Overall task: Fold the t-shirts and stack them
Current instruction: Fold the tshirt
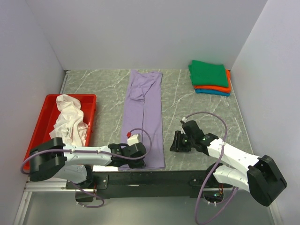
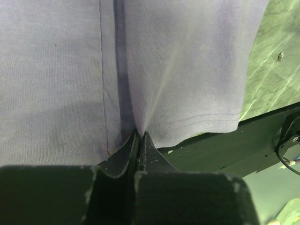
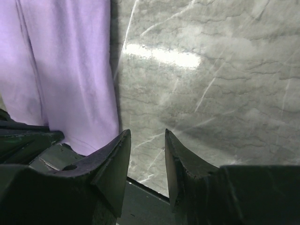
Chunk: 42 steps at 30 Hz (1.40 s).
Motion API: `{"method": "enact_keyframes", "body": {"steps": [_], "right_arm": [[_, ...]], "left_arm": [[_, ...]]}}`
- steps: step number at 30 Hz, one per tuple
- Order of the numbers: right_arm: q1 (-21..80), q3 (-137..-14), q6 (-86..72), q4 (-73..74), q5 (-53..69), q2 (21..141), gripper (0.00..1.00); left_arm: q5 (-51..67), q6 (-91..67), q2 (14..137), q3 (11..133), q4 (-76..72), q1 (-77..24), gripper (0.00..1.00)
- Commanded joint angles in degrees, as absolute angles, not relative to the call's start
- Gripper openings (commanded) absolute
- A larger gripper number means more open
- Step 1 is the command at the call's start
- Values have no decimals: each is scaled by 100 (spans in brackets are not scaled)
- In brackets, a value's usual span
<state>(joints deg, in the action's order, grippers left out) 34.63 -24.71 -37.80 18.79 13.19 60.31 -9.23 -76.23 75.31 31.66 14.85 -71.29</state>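
Observation:
The lavender purple t-shirt (image 1: 143, 112) lies folded into a long narrow strip down the middle of the table, its hem at the near edge. My left gripper (image 1: 125, 151) is shut on the hem of this shirt (image 2: 178, 70), the cloth pinched between its fingertips (image 2: 140, 138). My right gripper (image 1: 176, 142) is open and empty, low over bare table just right of the shirt's hem (image 3: 70, 70). The white t-shirt (image 1: 70, 119) lies crumpled in the red tray (image 1: 44, 112). The green (image 1: 208, 72), orange (image 1: 227, 87) and teal blue (image 1: 213, 92) t-shirts sit folded in a stack at the back right.
The grey marble table (image 1: 201, 117) is walled by white panels on three sides. The black front rail (image 1: 154, 178) runs along the near edge below both grippers.

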Motion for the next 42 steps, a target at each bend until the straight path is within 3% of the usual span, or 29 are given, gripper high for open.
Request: {"method": "enact_keyframes", "body": {"steps": [1, 5, 7, 13, 28, 42], "right_arm": [[3568, -2452, -3893, 1714, 1415, 5942, 43], [3621, -2347, -4043, 1644, 1687, 5889, 43], [3665, -2268, -4157, 1600, 1854, 5880, 43], [3946, -2022, -4535, 1451, 2065, 5775, 43], [4667, -1257, -5712, 458, 2232, 5748, 42], [4869, -985, -6038, -183, 2250, 6196, 36]], "left_arm": [[-826, -7734, 7577, 3173, 1537, -7181, 1], [-923, -7717, 7279, 3287, 1906, -7181, 4], [-906, -7656, 7042, 3322, 2038, -7181, 17], [-835, -7550, 6286, 3463, 2601, -7216, 42], [-1450, -9184, 3913, 2409, 4622, -7154, 51], [-1942, -9887, 3533, 1758, 4879, -7084, 53]]}}
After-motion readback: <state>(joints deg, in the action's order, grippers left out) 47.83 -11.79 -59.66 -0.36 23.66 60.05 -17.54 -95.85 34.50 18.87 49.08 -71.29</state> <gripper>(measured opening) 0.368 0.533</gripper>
